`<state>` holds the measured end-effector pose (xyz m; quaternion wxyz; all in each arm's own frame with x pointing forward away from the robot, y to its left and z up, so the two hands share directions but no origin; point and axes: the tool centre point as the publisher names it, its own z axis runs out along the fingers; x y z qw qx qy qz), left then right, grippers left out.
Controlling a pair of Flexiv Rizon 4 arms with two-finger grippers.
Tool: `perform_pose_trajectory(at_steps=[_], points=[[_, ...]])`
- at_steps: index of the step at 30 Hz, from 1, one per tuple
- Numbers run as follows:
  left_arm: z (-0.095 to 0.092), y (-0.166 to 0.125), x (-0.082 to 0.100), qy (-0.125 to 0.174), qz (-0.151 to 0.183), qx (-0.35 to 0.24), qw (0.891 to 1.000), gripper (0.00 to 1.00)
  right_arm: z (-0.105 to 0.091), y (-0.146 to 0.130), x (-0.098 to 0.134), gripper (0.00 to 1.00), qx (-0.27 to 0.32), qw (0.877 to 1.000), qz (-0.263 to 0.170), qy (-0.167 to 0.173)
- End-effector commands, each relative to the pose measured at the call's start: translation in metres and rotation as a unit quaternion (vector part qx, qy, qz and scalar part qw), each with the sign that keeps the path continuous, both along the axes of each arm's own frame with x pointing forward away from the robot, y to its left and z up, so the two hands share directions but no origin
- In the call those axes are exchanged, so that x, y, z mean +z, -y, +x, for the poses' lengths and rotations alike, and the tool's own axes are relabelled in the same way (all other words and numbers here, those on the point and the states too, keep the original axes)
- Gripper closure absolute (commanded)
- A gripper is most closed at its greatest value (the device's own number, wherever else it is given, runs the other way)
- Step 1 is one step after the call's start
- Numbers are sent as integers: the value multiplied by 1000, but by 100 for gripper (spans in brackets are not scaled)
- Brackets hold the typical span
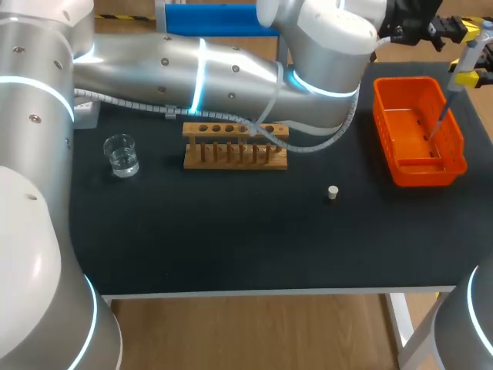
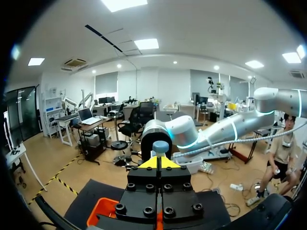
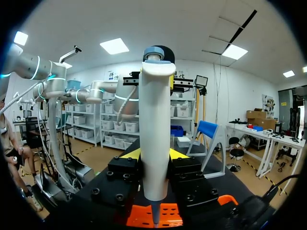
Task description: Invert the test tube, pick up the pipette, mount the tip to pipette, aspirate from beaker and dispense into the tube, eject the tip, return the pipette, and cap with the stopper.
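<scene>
Fingers of the right gripper [image 3: 154, 154] pinch the pipette [image 3: 154, 134] from both sides around its lower body and hold it upright, knob uppermost. Its thin tip [image 1: 444, 114] points down into the orange bin [image 1: 427, 173], which sits at the far right corner of the bench [image 1: 231, 247].

The left gripper [image 2: 159, 163] is up at the pipette's head. Its yellow fingers look pressed together, with the grey-blue knob [image 2: 160, 146] just ahead of them. From this angle I cannot be sure whether they touch it. The left arm [image 1: 231, 69] stretches across the far side of the bench from the left edge to that corner.

A wooden rack [image 1: 235, 144] stands near the middle of the far edge, partly under the arm and its cable. A glass beaker [image 1: 121, 154] with clear liquid stands toward the left edge, apart from the rack. A small pale stopper [image 1: 333, 193] lies alone on the bench, nearer the front than the rack and the bin.
</scene>
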<state>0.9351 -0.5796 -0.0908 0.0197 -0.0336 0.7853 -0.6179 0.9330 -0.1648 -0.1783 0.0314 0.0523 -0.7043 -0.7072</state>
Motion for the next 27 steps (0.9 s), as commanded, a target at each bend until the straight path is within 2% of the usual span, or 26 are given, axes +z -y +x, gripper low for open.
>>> perform_pose_trajectory(at_steps=[1, 21, 27], points=[[0, 5, -15, 4, -36, 2, 999, 100, 1, 0, 9, 100, 2, 1000, -1, 0], [0, 5, -25, -4, -28, 3, 1000, 100, 1, 0, 9, 100, 2, 1000, -1, 0], [0, 3, -23, -3, -30, 5, 1000, 100, 1, 0, 9, 100, 2, 1000, -1, 0]])
